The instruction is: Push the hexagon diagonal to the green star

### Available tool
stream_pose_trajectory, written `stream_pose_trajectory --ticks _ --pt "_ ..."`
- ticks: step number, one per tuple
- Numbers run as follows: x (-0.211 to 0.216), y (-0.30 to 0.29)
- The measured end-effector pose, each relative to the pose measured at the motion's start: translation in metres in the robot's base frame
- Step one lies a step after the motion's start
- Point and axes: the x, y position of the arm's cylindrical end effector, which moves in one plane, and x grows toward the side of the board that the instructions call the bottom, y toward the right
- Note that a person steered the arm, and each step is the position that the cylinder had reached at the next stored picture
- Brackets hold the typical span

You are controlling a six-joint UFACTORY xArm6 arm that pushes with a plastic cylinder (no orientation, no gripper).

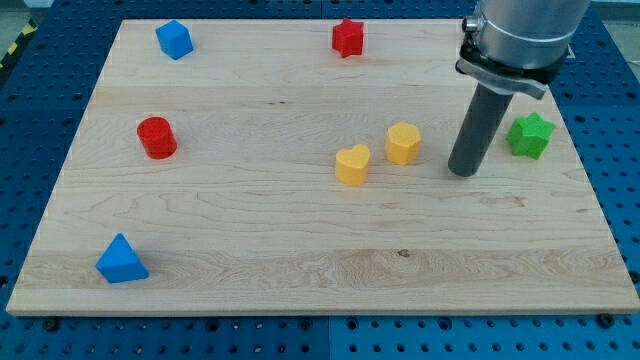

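A yellow hexagon [403,142] sits right of the board's middle. A green star [529,135] lies near the board's right edge. My tip [462,173] rests on the board between them, a little right of the hexagon and left of the star, touching neither. A yellow heart [352,165] lies just left and below the hexagon.
A red star [347,37] is at the top middle, a blue cube-like block [174,39] at the top left, a red cylinder [156,137] at the left, and a blue triangle [121,260] at the bottom left. The wooden board [300,260] lies on a blue perforated table.
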Motion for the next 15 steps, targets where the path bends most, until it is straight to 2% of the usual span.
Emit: stream_pose_trajectory --ticks 1,2,3,4,7,8,9,12,15 --pt "-0.034 -0.004" --pt "-0.065 -0.050" --pt "-0.062 -0.060" --pt "-0.032 -0.050" --pt "-0.022 -0.052" --pt "0.008 -0.053" --pt "0.018 -0.056" --pt "0.007 -0.084" --pt "0.038 -0.096"
